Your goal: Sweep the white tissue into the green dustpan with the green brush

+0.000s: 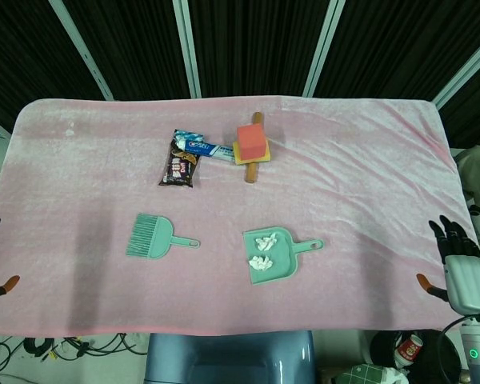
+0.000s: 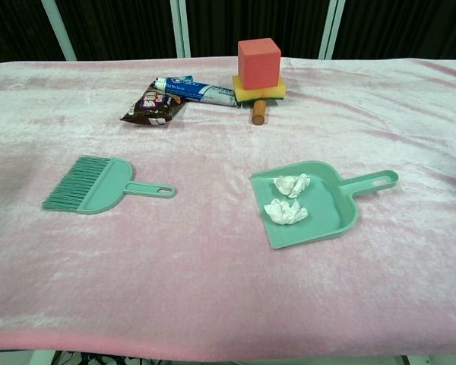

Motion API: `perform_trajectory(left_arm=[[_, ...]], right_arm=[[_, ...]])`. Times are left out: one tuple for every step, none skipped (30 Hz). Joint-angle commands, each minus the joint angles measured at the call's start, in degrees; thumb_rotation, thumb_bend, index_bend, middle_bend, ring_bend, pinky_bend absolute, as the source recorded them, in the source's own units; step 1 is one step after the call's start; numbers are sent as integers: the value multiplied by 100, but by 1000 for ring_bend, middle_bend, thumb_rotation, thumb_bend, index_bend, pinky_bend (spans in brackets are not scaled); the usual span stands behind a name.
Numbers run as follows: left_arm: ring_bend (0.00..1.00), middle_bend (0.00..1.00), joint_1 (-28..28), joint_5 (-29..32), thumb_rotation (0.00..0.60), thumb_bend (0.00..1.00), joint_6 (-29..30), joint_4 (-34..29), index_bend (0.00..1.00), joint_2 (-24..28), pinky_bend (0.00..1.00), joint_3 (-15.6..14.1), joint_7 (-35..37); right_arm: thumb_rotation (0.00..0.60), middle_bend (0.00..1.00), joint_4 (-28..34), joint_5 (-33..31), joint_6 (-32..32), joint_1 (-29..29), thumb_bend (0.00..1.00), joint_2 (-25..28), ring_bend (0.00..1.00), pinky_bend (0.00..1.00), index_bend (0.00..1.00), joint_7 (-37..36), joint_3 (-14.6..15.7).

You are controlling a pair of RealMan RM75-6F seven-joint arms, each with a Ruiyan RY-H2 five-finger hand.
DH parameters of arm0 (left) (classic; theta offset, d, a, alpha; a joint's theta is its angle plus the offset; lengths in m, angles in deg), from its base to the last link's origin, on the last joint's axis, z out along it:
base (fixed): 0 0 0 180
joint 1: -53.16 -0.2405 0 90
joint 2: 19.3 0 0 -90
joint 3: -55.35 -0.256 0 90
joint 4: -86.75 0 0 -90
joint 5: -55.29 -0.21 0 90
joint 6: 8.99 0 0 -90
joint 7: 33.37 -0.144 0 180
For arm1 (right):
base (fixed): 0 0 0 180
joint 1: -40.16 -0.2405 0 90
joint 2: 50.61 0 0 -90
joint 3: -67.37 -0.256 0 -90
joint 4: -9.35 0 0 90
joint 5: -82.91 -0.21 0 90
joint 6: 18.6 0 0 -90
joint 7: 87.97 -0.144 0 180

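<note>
Inside green dustpan [image 2: 342, 217], crumpled white tissue [image 2: 286, 210]

We see a table [image 2: 213, 304] draped in a soft pink cloth, and toward its far side a cluster of odds and ends: a dark brown snack packet [image 2: 150, 106] lies partly under a blue-and-white toothpaste tube [image 2: 196, 90], the two touching at the tube's left end. To the right of the tube we find a red foam cube [image 2: 258, 63] sitting on a flat yellow sponge [image 2: 260, 90], which rests across a brown wooden cylinder [image 2: 258, 112] poking out toward us.
</note>
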Motion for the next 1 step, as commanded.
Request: perform_trajectory(left_arm=[[0,0,-82,28,600,0,-25,113,0,-46,11,130,214]], right_arm=[[600,0,-169,-30,92,274,119,-80,0,193,0,-381,-223]])
